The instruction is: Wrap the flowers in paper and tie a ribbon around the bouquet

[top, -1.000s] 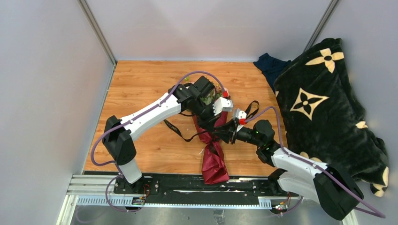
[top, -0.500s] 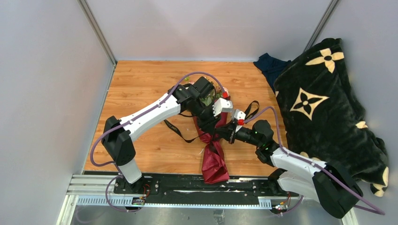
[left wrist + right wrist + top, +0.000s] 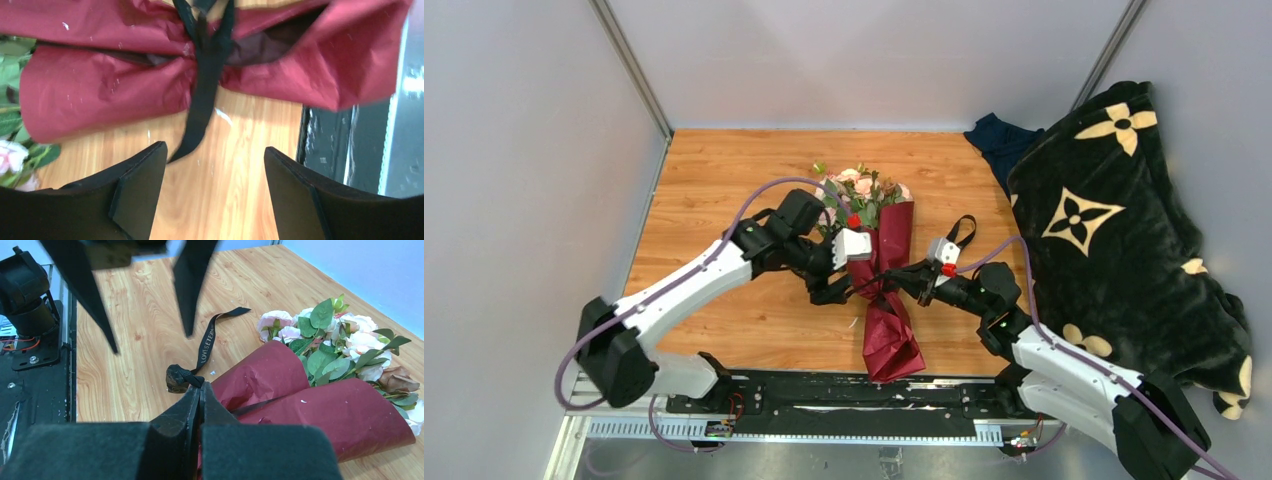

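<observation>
The bouquet (image 3: 894, 240) is laid at the centre of the table (image 3: 724, 180), with the paper (image 3: 889, 345) tail pointed to 6 o'clock, toward the arm bases. The ribbon (image 3: 207, 337) is knotted around the cinched waist. At 3 o'clock of that waist the right tool (image 3: 200, 390) is pressed together, and the ribbon is pinched at the knot. At 9 o'clock the left tool (image 3: 215, 155) is spread wide and nothing is held; a loose ribbon end is seen between its fingers. The flowers (image 3: 859, 188) are fanned toward 12 o'clock. A black blanket (image 3: 1114, 230) is heaped at 3 o'clock, with a navy cloth (image 3: 999, 140) at 1 o'clock.
</observation>
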### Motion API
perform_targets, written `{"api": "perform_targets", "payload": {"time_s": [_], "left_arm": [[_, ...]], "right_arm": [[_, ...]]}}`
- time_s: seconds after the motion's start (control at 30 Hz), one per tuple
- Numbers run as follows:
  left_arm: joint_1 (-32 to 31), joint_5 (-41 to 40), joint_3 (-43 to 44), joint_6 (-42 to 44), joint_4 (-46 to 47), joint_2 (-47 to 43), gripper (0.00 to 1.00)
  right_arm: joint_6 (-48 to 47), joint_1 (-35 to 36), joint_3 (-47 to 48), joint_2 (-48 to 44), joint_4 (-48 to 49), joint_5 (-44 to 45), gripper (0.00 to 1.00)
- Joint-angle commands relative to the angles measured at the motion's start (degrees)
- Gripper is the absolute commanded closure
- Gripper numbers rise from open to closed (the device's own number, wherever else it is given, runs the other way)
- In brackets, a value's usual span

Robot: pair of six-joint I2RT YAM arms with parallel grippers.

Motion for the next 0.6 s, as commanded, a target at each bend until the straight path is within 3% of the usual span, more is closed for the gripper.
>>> {"api": "perform_targets", "payload": {"time_s": [0.0,0.07,0.23,0.3,0.37,0.4,0.5,0.53,0.57], "left_arm": [[-0.5,4.7,-2.5,-6.9,24.7,6.3,0.17],[-1.3,6.9,-4.8,-7.5,30.2,6.6,0.16],[-3.5,9.9,-9.2,-6.3,31.1,8.1,0.21],[-3.7,9.8,-11.5,-8.5,35.6,7.8,0.39],[-3.7,8.8,-12.2,-11.1,37.3,7.3,0.83],[-3.7,9.4,-12.2,-11.8,37.4,6.6,1.00],[-3.8,11.9,-12.1,-17.0,40.1,3.5,1.00],[-3.8,11.8,-12.2,-19.9,42.2,2.6,1.00],[-3.8,11.6,-12.2,-22.6,44.7,1.8,1.00]], "right_arm": [[-2.8,0.6,-1.0,-2.6,-2.1,-0.5,1.00],[-2.7,0.6,-1.0,-2.8,-2.4,0.6,1.00],[-1.3,0.4,-2.3,-3.2,-0.4,1.9,1.00],[-1.0,0.3,-2.3,-3.3,-0.5,1.9,1.00],[-1.1,0.3,-2.4,-3.6,-1.1,1.9,1.00],[-1.3,0.2,-2.5,-3.7,-1.4,2.1,1.00],[-2.8,0.1,-2.8,-3.1,-4.5,3.5,0.96],[-3.5,0.2,-2.7,-2.3,-6.3,5.0,0.88],[-3.8,0.2,-2.4,-1.4,-8.1,6.8,0.70]]}}
